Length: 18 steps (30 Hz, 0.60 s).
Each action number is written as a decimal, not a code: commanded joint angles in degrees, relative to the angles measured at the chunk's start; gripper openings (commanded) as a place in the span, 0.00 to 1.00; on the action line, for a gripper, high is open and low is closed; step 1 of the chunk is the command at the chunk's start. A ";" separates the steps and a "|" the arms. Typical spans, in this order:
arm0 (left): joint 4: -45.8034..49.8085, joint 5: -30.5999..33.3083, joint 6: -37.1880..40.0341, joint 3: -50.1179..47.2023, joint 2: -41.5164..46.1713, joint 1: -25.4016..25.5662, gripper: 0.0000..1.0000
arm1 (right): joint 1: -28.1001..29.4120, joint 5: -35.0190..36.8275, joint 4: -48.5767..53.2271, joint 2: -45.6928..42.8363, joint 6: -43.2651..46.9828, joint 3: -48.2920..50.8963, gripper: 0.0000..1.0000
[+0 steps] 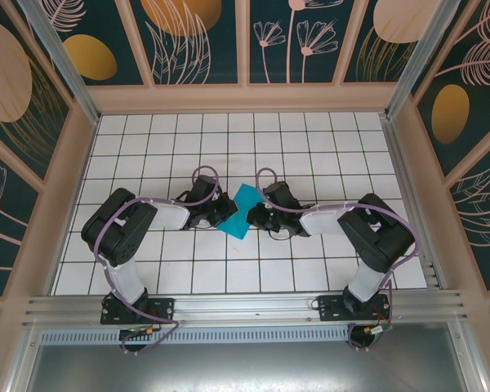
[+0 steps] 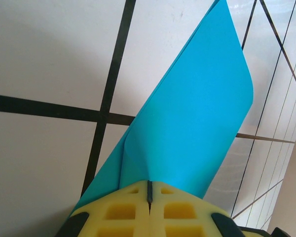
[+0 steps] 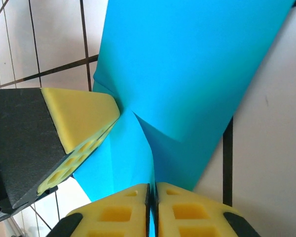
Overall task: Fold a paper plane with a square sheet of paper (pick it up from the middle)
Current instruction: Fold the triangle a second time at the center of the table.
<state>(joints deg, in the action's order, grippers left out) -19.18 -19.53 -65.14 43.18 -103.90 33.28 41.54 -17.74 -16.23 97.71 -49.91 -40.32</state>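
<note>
As the left end effector (image 2: 149,185) pinches it, smooth teal paper (image 1: 239,214) buckles.

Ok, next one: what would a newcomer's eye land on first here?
The bright teal-blue square sheet of paper, at the middle of the white tiled table. The wrist views show it buckled and creased, pinched by the shut left gripper on one side, with the part-open right gripper on the other.

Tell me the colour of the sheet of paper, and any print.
The square sheet of paper is plain teal-blue, no print; the right wrist view shows it best.
</note>
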 commanded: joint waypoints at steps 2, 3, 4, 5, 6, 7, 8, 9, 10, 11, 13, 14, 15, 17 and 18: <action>0.71 0.23 0.32 -0.53 -1.48 0.14 0.06 | -0.70 -1.62 -2.85 1.23 -0.61 1.02 0.12; 0.76 0.26 0.32 -0.46 -1.47 0.19 0.06 | -0.84 -2.10 -3.68 1.14 -0.55 1.24 0.11; 0.73 0.20 0.35 -0.47 -1.47 0.15 0.06 | -0.92 -2.48 -4.24 1.03 -0.60 1.42 0.11; 0.79 0.19 0.37 -0.46 -1.48 0.21 0.06 | -1.04 -2.77 -4.54 0.91 -0.77 1.47 0.12; 0.77 0.27 0.30 -0.46 -1.48 0.21 0.06 | -1.10 -3.06 -4.65 0.82 -0.95 1.51 0.15; 0.75 0.28 0.35 -0.46 -1.45 0.20 0.06 | -1.20 -3.31 -4.33 0.78 -1.07 1.39 0.19; 0.74 0.28 0.25 -0.47 -1.45 0.17 0.06 | -1.29 -3.32 -3.92 0.47 -1.29 1.52 0.22; 0.81 0.24 0.22 -0.38 -1.38 0.16 0.06 | -1.31 -3.03 -4.09 -0.07 -1.42 1.91 0.24; 0.84 0.28 0.27 -0.45 -1.36 0.13 0.06 | -1.26 -2.92 -4.84 -0.62 -1.65 2.39 0.26; 0.81 0.29 0.27 -0.38 -1.34 0.19 0.06 | -1.38 -2.92 -5.34 -0.99 -1.97 2.77 0.27; 0.83 0.26 0.26 -0.39 -1.34 0.21 0.06 | -1.44 -3.71 -6.08 -0.73 -2.19 2.66 0.26; 0.76 0.22 0.19 -0.42 -1.40 0.16 0.06 | -1.38 -4.26 -6.22 -0.19 -2.21 2.40 0.25; 0.72 0.24 0.19 -0.38 -1.37 0.21 0.06 | -1.44 -4.44 -6.33 0.12 -2.36 2.39 0.25; 0.76 0.17 0.15 -0.20 -1.29 0.18 0.06 | -1.45 -4.32 -6.99 0.37 -2.48 2.74 0.23; 0.77 0.14 0.18 -0.30 -1.21 0.18 0.06 | -1.59 -4.48 -7.22 0.40 -2.47 2.79 0.22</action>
<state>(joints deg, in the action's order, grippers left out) -19.29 -19.53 -65.17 43.18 -103.90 33.28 40.51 -20.88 -20.73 97.69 -51.66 -38.41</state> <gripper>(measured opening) 0.059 0.223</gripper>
